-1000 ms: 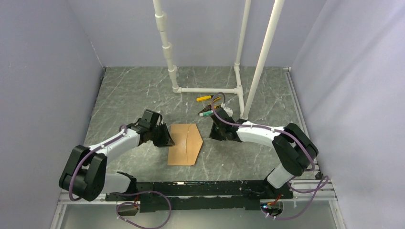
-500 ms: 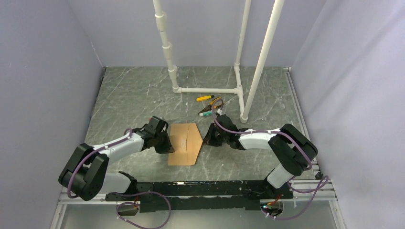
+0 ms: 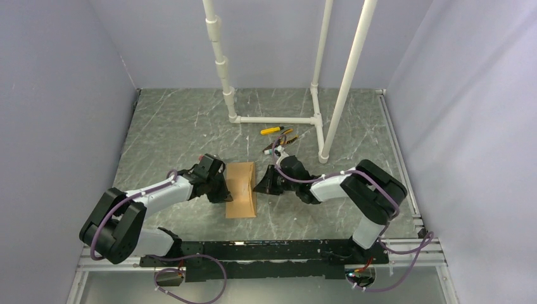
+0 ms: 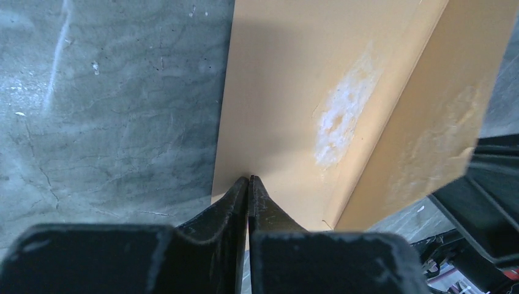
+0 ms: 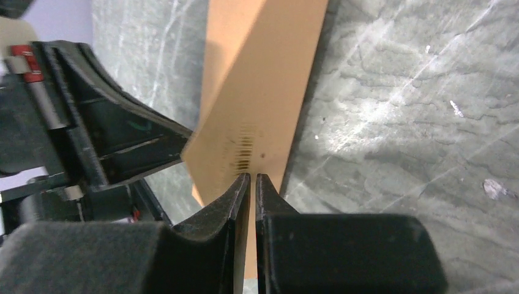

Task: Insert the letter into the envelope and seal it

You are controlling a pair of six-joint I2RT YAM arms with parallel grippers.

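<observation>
The kraft-brown envelope (image 3: 239, 196) lies on the table between my two arms. Its flap (image 4: 434, 110) stands raised along the right side, folded partway over the body (image 4: 287, 92). My left gripper (image 3: 224, 192) is shut, its tips (image 4: 248, 179) resting on the envelope just inside the left edge. My right gripper (image 3: 258, 185) is shut, its tips pushing against the flap's outer face. The letter shows in no view.
A white pipe frame (image 3: 272, 118) stands behind the envelope. A yellow screwdriver (image 3: 271, 130) and other items (image 3: 282, 140) lie by its foot, close behind my right wrist. Grey walls close in left, right and back.
My right gripper has moved left with the flap, lifting it up and over the envelope body. My left gripper has closed and shifted slightly toward the envelope's left edge.
</observation>
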